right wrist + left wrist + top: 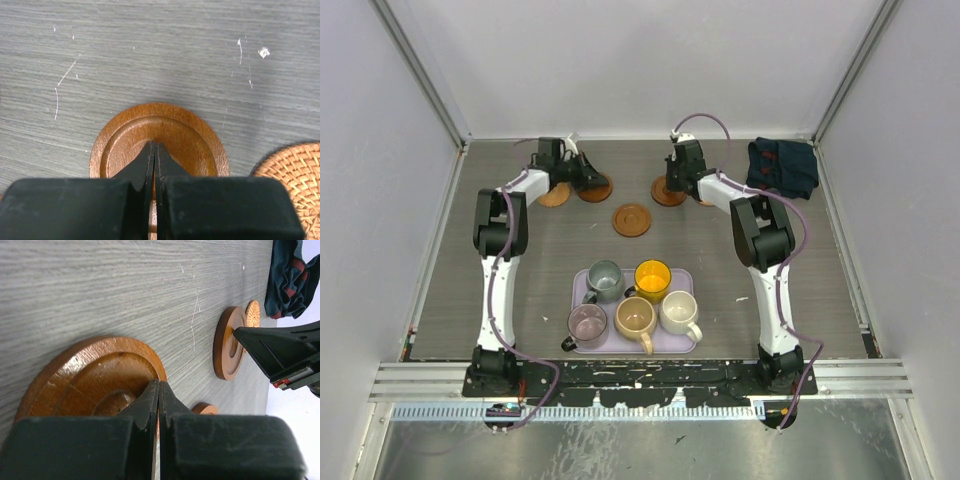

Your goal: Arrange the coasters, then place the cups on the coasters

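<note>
Coasters (631, 220) lie scattered along the far side of the desk (545, 250). None carries any of the cups (636, 316), which stand on the tray (684, 280) at the middle of the near edge. My left gripper (158, 383) is clenched on nothing, tips down on a brown coaster (95, 372) towards the far left. My right gripper (154, 145) is likewise clenched and empty over a second brown coaster (160, 127), right of centre.

Closed tips give little hold, and I judge they could skid off the slick wood or shove one disc into its neighbour. My two arms also work close together there and could clash.

Only the overhead view shows the cups; the cloth (782, 165) in the far right corner shows in the left wrist view too. The right wrist view shows a woven coaster (295, 175) just beside the brown one, almost hidden by my arm from above. The left wrist view alone catches my right gripper side-on.
</note>
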Controlling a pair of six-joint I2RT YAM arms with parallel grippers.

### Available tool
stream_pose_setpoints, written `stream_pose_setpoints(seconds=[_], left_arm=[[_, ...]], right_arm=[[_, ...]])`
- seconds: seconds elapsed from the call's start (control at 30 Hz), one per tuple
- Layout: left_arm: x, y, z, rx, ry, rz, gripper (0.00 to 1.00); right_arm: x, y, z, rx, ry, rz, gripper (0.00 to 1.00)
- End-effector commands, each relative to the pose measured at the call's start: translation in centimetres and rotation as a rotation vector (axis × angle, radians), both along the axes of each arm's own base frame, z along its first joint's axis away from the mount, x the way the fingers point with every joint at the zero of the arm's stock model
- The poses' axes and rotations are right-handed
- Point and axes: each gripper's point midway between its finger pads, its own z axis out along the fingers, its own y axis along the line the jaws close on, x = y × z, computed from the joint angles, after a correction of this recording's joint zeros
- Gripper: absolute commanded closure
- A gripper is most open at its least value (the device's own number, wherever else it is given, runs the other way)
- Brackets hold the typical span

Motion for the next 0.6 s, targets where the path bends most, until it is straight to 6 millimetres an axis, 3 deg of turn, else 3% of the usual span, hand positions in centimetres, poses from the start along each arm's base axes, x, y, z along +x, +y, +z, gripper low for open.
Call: stream_pose_setpoints(seconds=[0.0, 0.43, 0.57], left_arm=[[-0.4, 0.2, 3.2, -0.011, -0.057, -0.003, 1.0], [-1.6, 0.5, 4.4, -0.001, -0.072, 0.007, 1.0], [-1.3, 0.3, 6.0, -0.016, -0.111, 0.001, 0.99]], right_arm=[[-0.8, 0.2, 2.9, 0.031, -0.025, 0.009, 0.94], [-1.8, 0.3, 4.4, 0.035, -0.051, 0.019, 0.94], [-1.3, 0.4, 5.7, 0.032, -0.08, 0.028, 0.94]])
